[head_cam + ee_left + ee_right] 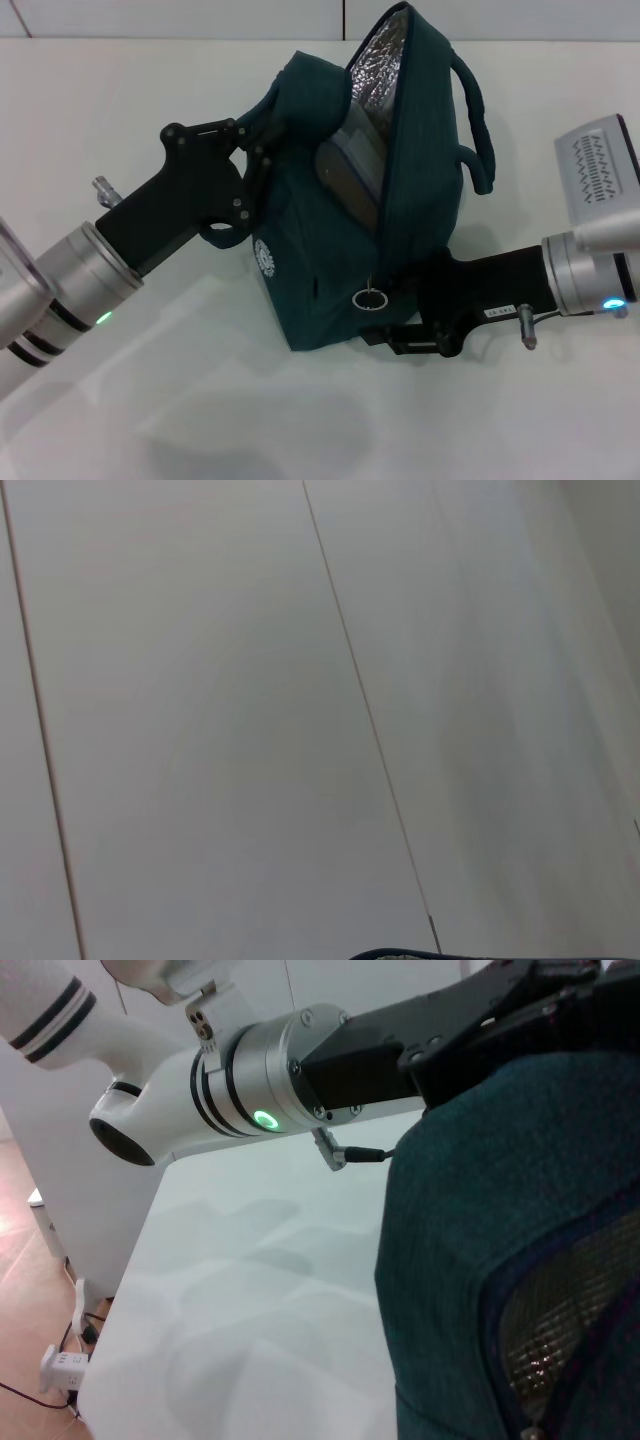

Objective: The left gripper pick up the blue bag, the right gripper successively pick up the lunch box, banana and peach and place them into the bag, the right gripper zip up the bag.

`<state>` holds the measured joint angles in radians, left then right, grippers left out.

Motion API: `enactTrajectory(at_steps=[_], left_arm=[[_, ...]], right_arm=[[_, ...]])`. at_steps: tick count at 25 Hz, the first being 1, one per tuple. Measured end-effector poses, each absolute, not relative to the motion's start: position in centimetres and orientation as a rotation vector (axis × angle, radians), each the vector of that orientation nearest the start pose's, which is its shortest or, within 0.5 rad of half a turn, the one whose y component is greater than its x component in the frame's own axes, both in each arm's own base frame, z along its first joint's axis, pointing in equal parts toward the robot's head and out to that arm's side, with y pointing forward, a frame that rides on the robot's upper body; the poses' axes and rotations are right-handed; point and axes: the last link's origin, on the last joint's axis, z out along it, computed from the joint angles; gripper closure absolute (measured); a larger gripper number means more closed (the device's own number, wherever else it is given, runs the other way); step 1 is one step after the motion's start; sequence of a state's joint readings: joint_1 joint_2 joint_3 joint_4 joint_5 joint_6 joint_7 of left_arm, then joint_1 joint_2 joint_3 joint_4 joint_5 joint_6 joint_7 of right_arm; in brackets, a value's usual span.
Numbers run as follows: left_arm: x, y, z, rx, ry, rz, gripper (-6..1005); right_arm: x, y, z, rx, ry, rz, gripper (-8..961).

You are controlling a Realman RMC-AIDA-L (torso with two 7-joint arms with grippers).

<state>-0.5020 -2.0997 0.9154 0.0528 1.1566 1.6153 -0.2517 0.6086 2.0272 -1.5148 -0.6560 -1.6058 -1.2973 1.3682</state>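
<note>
The blue bag stands on the white table, its lid flap up and the silver foil lining showing. The lunch box sits inside it, partly hidden by the bag's wall. My left gripper is shut on the bag's upper left edge by a handle, and it also shows in the right wrist view as the left gripper. My right gripper is low at the bag's front right corner, just beside the ring-pull zipper. The banana and the peach are out of view.
The white table spreads around the bag, and its edge drops to a brown floor with cables. A second handle loops off the bag's right side. The left wrist view shows pale panels and a sliver of the bag.
</note>
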Motion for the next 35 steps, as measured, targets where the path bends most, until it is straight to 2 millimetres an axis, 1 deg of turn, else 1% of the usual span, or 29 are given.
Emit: enactTrajectory(at_steps=[1,7,12,21,28,33,35], left_arm=[[-25.23,29.25,-4.42,-2.128,0.019,-1.044,942],[-25.12,29.25,-4.54,-2.133,0.014,-1.05,941],[-25.13,29.13,-4.68,-2.136,0.004,-1.053,939],[-25.29,28.95,-4.73,-2.138,-0.008,-1.053,936],[-25.19,29.01,-4.76,-2.142,-0.003,-1.054,934],[-25.17,29.06,-4.74,-2.145,0.0,-1.053,933],[-25.18,29.06,-4.74,-2.146,0.001,-1.053,932]], right_arm=[[20.0,32.9,-7.77,-3.085,0.235,0.445,540],[19.86,32.53,-8.35,-3.115,0.237,0.428,540],[19.84,32.52,-8.43,-3.118,0.281,0.427,545],[19.34,32.13,-8.67,-3.121,0.29,0.481,544],[19.71,32.43,-8.59,-3.071,0.315,0.484,544],[19.74,32.63,-8.65,-3.063,0.318,0.477,691],[19.87,32.59,-8.59,-3.062,0.318,0.473,830]])
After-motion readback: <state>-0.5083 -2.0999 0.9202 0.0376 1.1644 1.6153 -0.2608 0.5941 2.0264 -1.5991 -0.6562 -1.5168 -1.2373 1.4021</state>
